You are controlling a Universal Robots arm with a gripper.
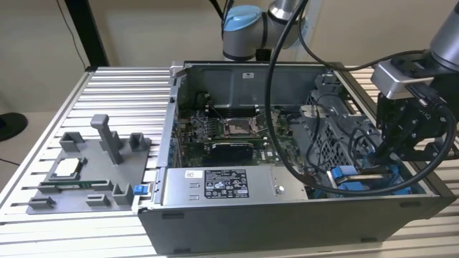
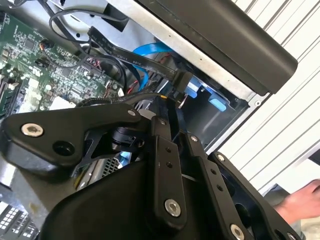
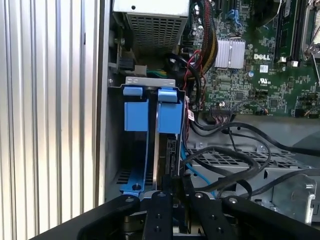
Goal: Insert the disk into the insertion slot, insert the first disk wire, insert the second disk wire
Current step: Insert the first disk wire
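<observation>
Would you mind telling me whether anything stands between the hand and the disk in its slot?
Nothing visible does: the hand hangs over the disk in the insertion slot; the black cables loop beside it, over the grey cage.

disk (image 3: 168,125) in insertion slot (image 3: 114,140), motherboard (image 3: 250,75) beside it

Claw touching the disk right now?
Cannot tell. In the first wrist view the claw sits at the end of the disk in the slot, but its own body hides where they would meet.

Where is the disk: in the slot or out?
In. The disk sits edge-on inside the slot, its blue frame between the bay walls, with the gripper right by it.
</observation>
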